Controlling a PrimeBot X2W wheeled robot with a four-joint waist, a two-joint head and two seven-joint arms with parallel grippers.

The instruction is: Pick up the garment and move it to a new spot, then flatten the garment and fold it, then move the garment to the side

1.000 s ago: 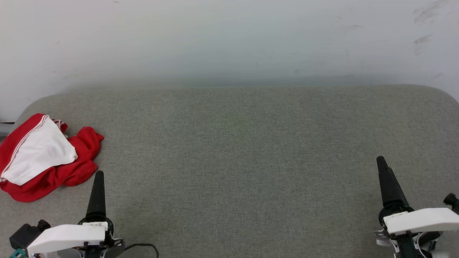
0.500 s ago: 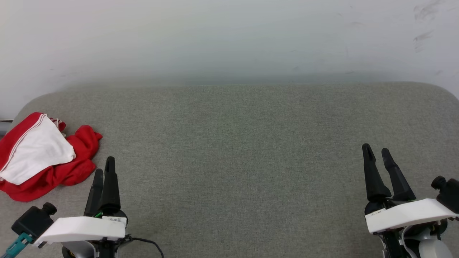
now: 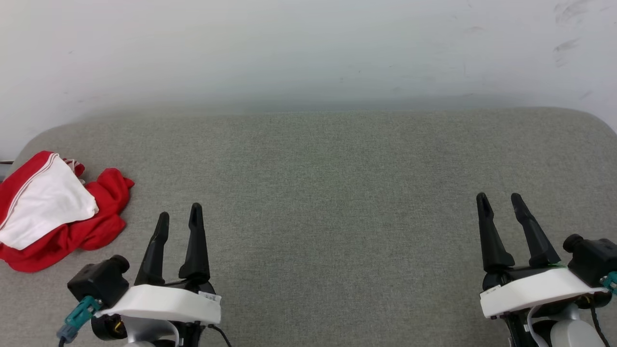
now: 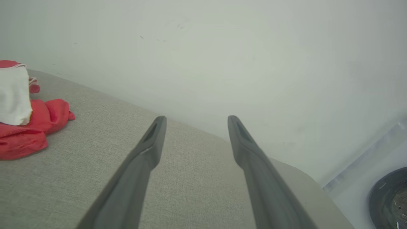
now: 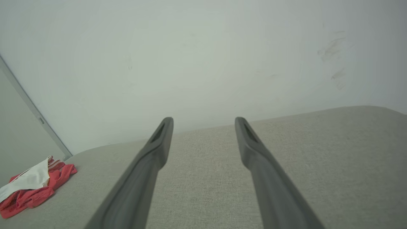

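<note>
head view: the garment point(image 3: 53, 212) is a bunched heap at the far left end of the grey cushion point(image 3: 328, 193), cut by the frame's left edge, with a white sleeve lying over red fabric. no lettering shows, so you can't tell which face is up.

the left gripper point(image 3: 179, 210) has its fingers spread with nothing between them. it sits right of the heap and a little nearer the robot, near it but not touching. the right gripper point(image 3: 499, 196) is at the opposite end of the cushion, also spread and empty, well apart from the garment.

my read is that the pick-up has not started, and the left arm is the one to use. its fingers point at bare cushion and the wall point(image 3: 308, 48), with the heap off to their left, so you would swing left and slightly forward before going down. the heap has no clean long axis. it runs a bit longer from near-left to far-right, and the red lobe at its right end is the closest fabric.
</note>
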